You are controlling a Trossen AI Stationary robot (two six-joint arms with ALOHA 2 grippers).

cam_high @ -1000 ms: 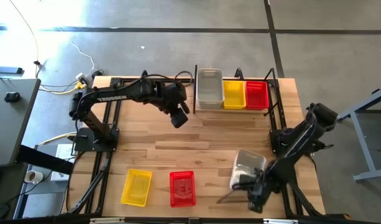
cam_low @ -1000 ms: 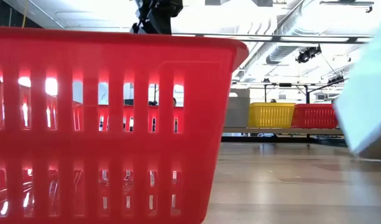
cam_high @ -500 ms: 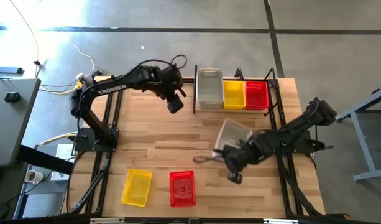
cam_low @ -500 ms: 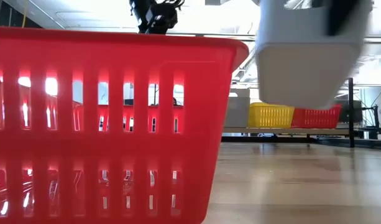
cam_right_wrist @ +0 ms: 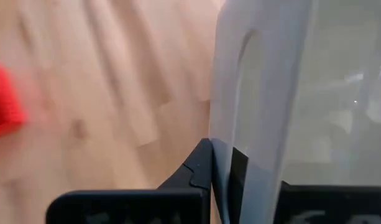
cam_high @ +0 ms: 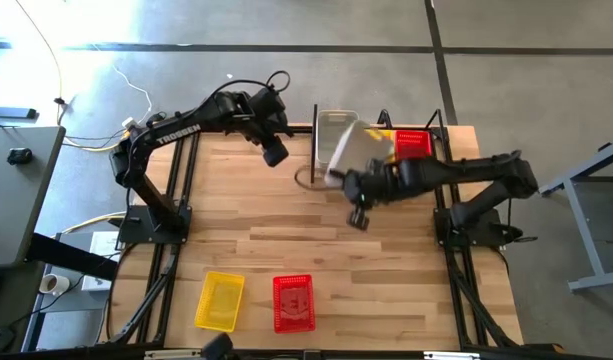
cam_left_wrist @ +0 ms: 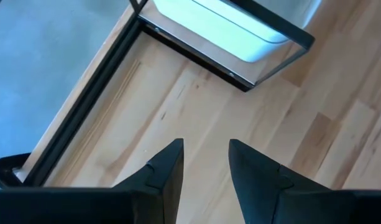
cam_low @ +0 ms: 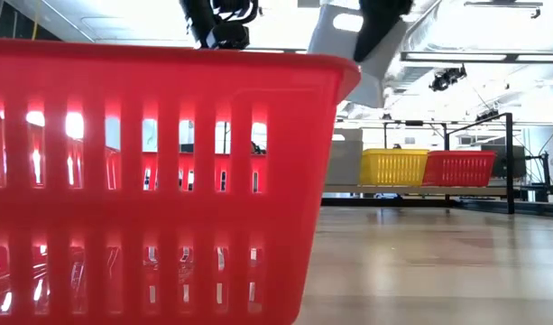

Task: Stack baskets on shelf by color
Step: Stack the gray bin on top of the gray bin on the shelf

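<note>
Here the wooden plank table is carrying a thin black rod shelf at its far edge, with a clear basket, a yellow one and a red one sitting in a row inside. The right gripper is clamping the wall of another translucent basket, holding it tilted in the air just in front of the shelf. The left gripper is hovering beside the shelf's left end, its dark fingers parted. Two perforated baskets, yellow and red, are lying at the near edge.
</note>
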